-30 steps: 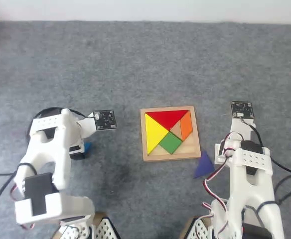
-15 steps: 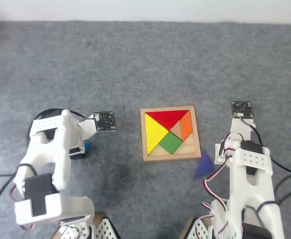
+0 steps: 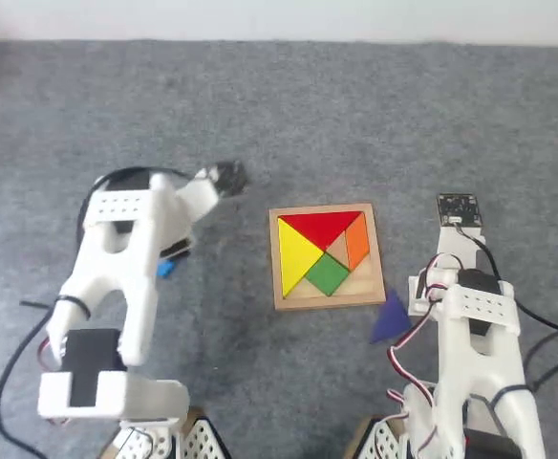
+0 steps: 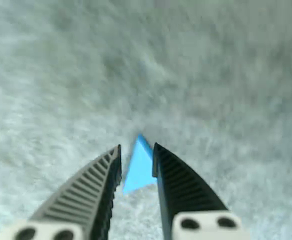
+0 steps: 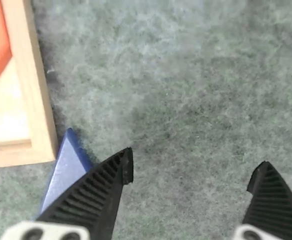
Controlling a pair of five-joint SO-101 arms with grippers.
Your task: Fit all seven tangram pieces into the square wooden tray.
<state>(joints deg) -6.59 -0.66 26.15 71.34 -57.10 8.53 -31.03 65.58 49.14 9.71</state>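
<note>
Left fingers (image 4: 105,180) are part open over the light blue triangle (image 4: 140,167), not gripping it, with the point of the piece sticking out past the tips. Whether the piece rests on the grey desk (image 3: 355,115) or is just above it cannot be told. In the high view the light blue triangle (image 3: 167,269) peeks out from under the left arm, at 9 o'clock from the tray (image 3: 281,296) and well apart from it.

Right fingers (image 5: 103,185) are released and spread wide over bare desk, grasping nothing. The dark blue triangle (image 5: 66,170) lies flat just beside one of them, its tip close to the corner of the tray (image 5: 33,100). From above, the dark blue triangle (image 3: 391,318) sits at 5 o'clock from the tray, outside the rim.

Inside the tray four pieces lie flat:
- the red triangle (image 3: 325,228) at 12 o'clock
- the yellow triangle (image 3: 296,253) at 9 o'clock
- the green square (image 3: 328,274) at 6 o'clock
- the orange parallelogram (image 3: 357,241) at 3 o'clock

Bare wood shows between these pieces near the middle, and at the 5 and 7 o'clock corners.
</note>
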